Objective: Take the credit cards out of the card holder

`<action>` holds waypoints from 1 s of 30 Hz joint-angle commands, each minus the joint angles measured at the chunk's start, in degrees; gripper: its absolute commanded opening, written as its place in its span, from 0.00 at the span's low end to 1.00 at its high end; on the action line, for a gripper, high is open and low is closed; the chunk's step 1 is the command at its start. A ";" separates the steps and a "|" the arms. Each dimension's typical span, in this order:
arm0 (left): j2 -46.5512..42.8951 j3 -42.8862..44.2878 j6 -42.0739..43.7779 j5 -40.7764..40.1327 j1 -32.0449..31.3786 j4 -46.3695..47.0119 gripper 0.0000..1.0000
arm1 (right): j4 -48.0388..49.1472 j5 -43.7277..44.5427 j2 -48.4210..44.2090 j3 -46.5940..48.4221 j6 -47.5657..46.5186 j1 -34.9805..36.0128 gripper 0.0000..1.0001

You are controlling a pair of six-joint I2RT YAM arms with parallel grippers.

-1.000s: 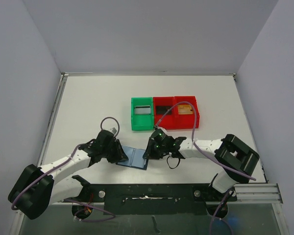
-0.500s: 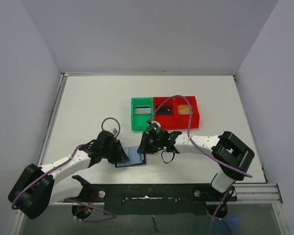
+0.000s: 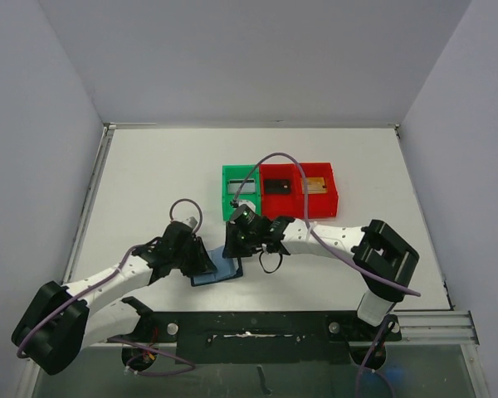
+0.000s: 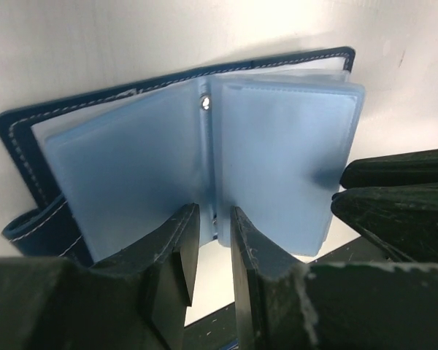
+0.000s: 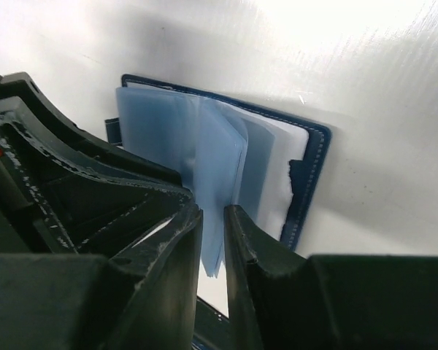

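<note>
The card holder [image 3: 222,272] lies open on the table between both arms, its navy cover [image 4: 18,157] under a stack of light blue sleeve pages [image 4: 277,146]. My left gripper [image 3: 206,262] [image 4: 214,222] pinches the pages' lower edge at the spine, its jaws nearly together. My right gripper [image 3: 235,248] [image 5: 213,222] is shut on one raised sleeve page [image 5: 219,168] and holds it upright. The credit cards lie in the bins: silver-grey [image 3: 242,187], black [image 3: 276,187], gold-tan [image 3: 314,186]. No card shows in the sleeves.
A green bin [image 3: 227,203] and two joined red bins [image 3: 297,207] stand just behind the card holder. The right arm's purple cable [image 3: 270,157] arcs over the bins. White walls enclose the table on three sides.
My right gripper has moved left towards the left gripper, taking a sleeve page with it. The card holder has turned a little. The left gripper has hardly moved.
</note>
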 commanded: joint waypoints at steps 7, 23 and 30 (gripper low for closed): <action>-4.44 3.33 0.18 -3.72 -0.14 -2.83 0.23 | 2.96 -2.43 0.04 0.62 -1.75 -0.08 0.05; -8.26 7.18 -3.04 -17.30 0.47 -17.12 0.66 | 6.03 -3.16 0.19 -4.46 -0.20 -3.01 0.35; -3.29 3.90 -4.54 -14.71 0.35 -14.08 0.69 | 5.98 -3.10 0.82 -4.69 0.03 -2.99 0.39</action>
